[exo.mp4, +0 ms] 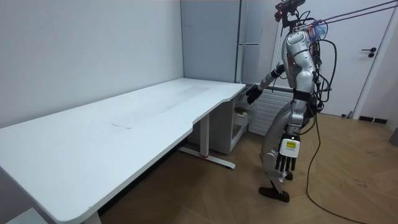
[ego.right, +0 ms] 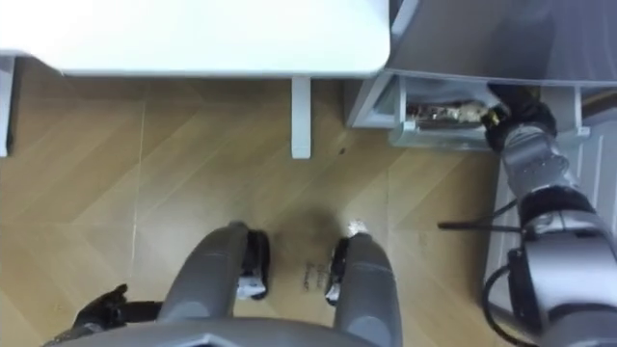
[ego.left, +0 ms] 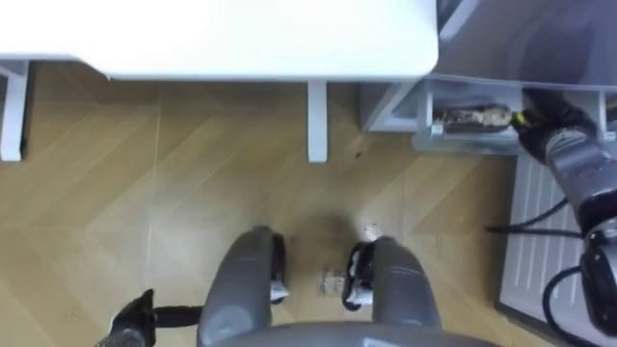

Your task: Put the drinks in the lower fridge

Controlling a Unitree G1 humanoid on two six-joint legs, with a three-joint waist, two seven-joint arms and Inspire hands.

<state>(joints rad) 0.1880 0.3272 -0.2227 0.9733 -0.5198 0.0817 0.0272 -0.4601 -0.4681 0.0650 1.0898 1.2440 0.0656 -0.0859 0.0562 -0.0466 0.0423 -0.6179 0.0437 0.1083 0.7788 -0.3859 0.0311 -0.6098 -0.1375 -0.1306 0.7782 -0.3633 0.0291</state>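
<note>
Drink: brown-and-gold bottle-like item [ego.left: 472,118], lying in white lower fridge compartment [ego.left: 453,143], upper right.
Right hand [ego.left: 548,120]: at its end; grip unclear.
Left hand [exo.mp4: 285,163]: hanging, fingers straight.
Advice: seat the drink fully before withdrawing.

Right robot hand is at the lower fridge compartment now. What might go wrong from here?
1. The right robot hand is close against the things already lying in the fridge compartment; pushing further in may knock or jam them.
2. I cannot tell whether it holds a drink, so check before pulling back.
3. The arm passes over a white ribbed panel; a dropped elbow might strike it.
</note>
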